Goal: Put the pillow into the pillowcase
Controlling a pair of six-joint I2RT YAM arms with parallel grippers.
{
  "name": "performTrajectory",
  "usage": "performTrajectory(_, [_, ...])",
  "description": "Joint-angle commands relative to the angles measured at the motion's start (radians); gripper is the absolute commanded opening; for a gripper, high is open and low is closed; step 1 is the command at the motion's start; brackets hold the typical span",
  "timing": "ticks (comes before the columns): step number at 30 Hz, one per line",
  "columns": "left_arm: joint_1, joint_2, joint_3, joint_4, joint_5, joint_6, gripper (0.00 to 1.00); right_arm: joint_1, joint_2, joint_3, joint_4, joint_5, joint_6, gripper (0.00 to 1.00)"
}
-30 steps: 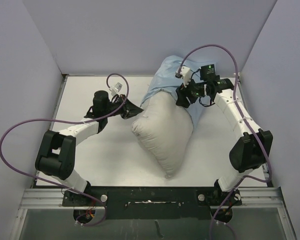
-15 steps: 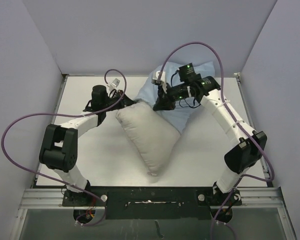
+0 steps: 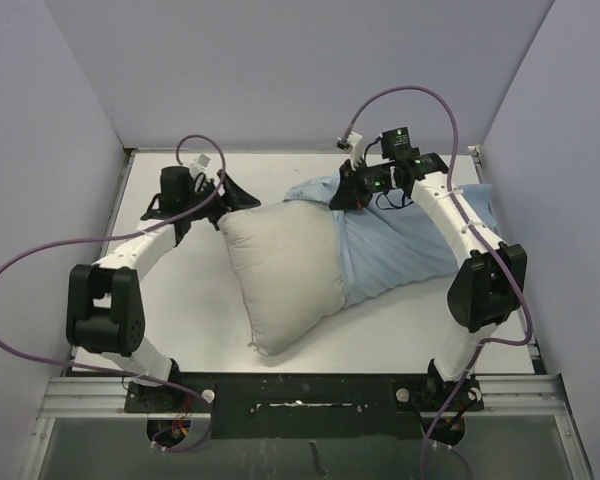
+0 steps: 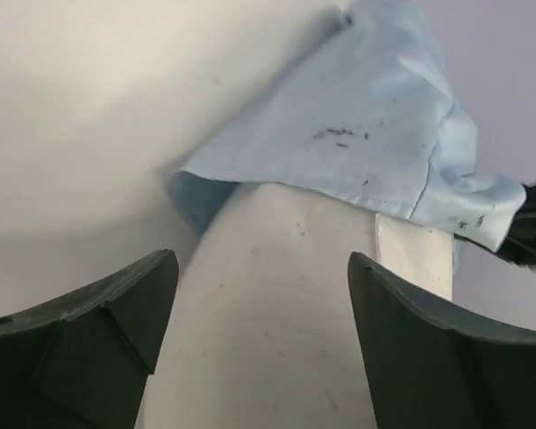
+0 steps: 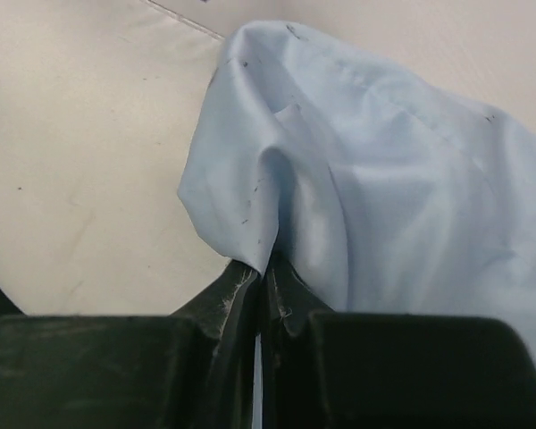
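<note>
**A:** What lies round the left gripper (image 3: 235,197)?

**B:** Bare table (image 3: 180,290) under it and to its left. Straight ahead of its fingers is the end of the pillow (image 3: 285,270). Beyond that, the hem of the pillowcase (image 3: 400,245) hangs over the pillow's far end.

**A:** Are its jaws closed?

**B:** No, they stand well apart, one on each side of the pillow's end. I cannot tell whether they touch it.

**A:** And the right gripper (image 5: 263,268)?

**B:** It is pinched tight on a raised fold of the pillowcase edge. The blue cloth spreads away ahead of it and to its right, with the pillow to its left. Most of the pillow is outside the sack.

**A:** Is anything in the way?

**B:** The right forearm lies above the pillowcase, and a purple cable (image 3: 402,88) arches over that wrist.

**A:** How are the arms posed?

**B:** The left arm is folded at the elbow, with its forearm reaching forward and its wrist turned towards the pillow. The right arm reaches up the far side, and its wrist bends inward to the hem.
</note>
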Motion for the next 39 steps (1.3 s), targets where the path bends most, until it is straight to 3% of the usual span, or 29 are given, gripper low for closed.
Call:
performTrajectory(1, [0.124, -0.262, 0.13, -0.375, -0.2, 0.284, 0.83, 0.024, -0.047, -0.002, 0.116, -0.012, 0.065, 0.0])
performTrajectory(6, [0.155, -0.483, 0.117, -0.609, -0.351, 0.412, 0.97, 0.026, -0.016, 0.037, 0.114, -0.032, 0.08, 0.0])
performTrajectory(14, [0.13, -0.68, -0.161, -0.618, -0.101, 0.258, 0.83, 0.082, 0.076, 0.166, 0.08, -0.068, 0.092, 0.0])
performTrajectory(21, [-0.145, -0.598, -0.306, -0.437, -0.165, 0.152, 0.82, 0.289, 0.125, 0.285, 0.047, -0.117, 0.034, 0.0])
performTrajectory(26, [-0.185, -0.465, -0.32, -0.22, -0.124, 0.08, 0.61, 0.339, 0.111, 0.282, 0.018, -0.064, -0.008, 0.01])
performTrajectory(29, [-0.193, -0.451, -0.318, -0.142, -0.109, 0.069, 0.6, 0.291, 0.069, 0.286, -0.051, -0.077, -0.104, 0.15])
performTrajectory(33, [-0.192, -0.539, -0.367, -0.113, -0.166, 0.111, 0.71, 0.215, -0.034, 0.28, -0.217, -0.182, -0.352, 0.52])
performTrajectory(34, [-0.191, -0.574, -0.385, -0.116, -0.192, 0.123, 0.75, 0.195, -0.059, 0.27, -0.263, -0.196, -0.396, 0.57])
performTrajectory(39, [-0.056, -0.767, -0.51, -0.122, -0.19, 0.056, 0.92, 0.036, -0.166, 0.113, -0.335, -0.269, -0.458, 0.64])
